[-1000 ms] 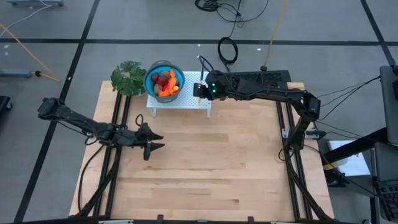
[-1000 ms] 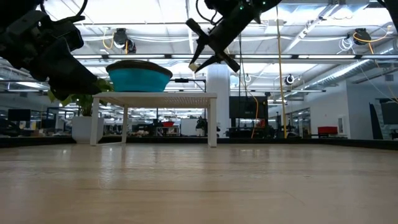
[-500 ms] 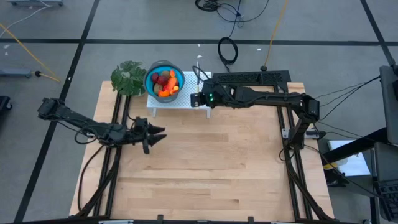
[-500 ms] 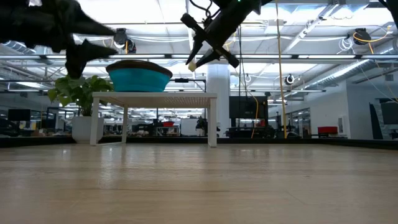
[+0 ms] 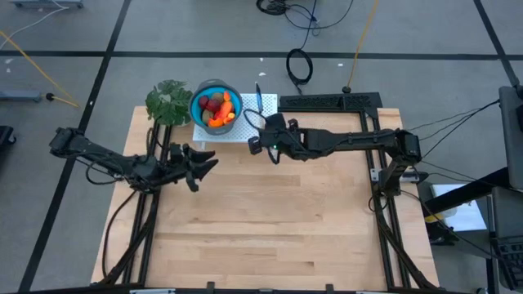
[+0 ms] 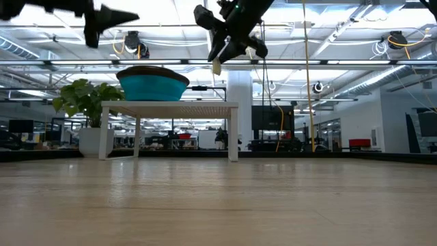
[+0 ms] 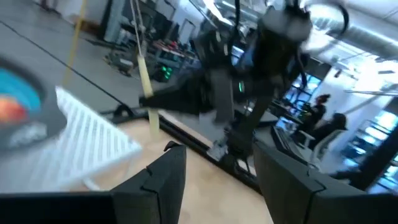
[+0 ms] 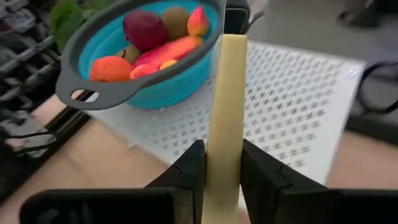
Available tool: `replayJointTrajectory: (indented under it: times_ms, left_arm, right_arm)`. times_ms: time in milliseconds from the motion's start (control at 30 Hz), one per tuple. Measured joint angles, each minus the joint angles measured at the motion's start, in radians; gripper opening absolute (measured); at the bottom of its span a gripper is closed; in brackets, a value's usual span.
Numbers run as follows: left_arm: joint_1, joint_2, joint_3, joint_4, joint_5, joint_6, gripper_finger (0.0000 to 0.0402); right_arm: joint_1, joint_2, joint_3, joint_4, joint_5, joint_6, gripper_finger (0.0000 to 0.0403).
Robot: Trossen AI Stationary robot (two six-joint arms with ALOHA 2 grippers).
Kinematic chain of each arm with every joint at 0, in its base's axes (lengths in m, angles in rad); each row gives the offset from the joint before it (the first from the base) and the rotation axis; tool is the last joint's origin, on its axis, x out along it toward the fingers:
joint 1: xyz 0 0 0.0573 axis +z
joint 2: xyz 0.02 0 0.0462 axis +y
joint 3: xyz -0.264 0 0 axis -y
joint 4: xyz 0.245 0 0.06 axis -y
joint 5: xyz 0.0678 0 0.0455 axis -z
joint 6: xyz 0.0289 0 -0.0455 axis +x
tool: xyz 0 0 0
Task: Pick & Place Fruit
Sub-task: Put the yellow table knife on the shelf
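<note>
The fruit (image 5: 216,107) (image 8: 148,46), small red, orange and olive-brown toy pieces, lies in a blue bowl with a grey rim (image 8: 79,73). The bowl stands on a white perforated stand (image 5: 245,129) at the table's far edge. My right gripper (image 5: 260,140) hangs above the stand's near right corner, shut on a knife with a pale yellow handle (image 8: 225,106). My left gripper (image 5: 203,170) (image 7: 217,175) hovers high over the table, left of the stand, open and with nothing between its fingers. My right gripper pinches the knife's pale yellow handle (image 8: 222,144) between its two fingers (image 8: 189,171). The handle runs crosswise between the fingers, its blade end up and toward the table's far side. The fingers slant down from the table's right side. The knife is lifted clear, its lower handle end (image 6: 216,66) hanging below the gripper.
A green leafy plant (image 5: 168,102) stands at the far left, next to the bowl (image 6: 153,83). The stand's top (image 6: 171,106) sits raised on legs above the wooden table (image 5: 270,220). Black rails (image 5: 155,204) run along both table sides.
My left gripper has risen high and tipped up until it points level, staying open. My right gripper has moved slightly toward the table's near side with the knife and rolled about its wrist, so the knife has turned in the air.
</note>
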Motion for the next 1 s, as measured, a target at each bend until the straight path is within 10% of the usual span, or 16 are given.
replayJointTrajectory:
  times_ms: [567,1000]
  left_arm:
    - [0.042,0.185,0.337,-0.199,-0.076,0.248,0.0186]
    - [0.127,0.381,0.488,-0.187,0.056,0.257,0.0186]
  right_arm:
    - [0.198,0.000,-0.001,0.107,0.368,-0.310,0.0066]
    - [0.276,0.000,-0.001,0.150,0.378,-0.365,0.0066]
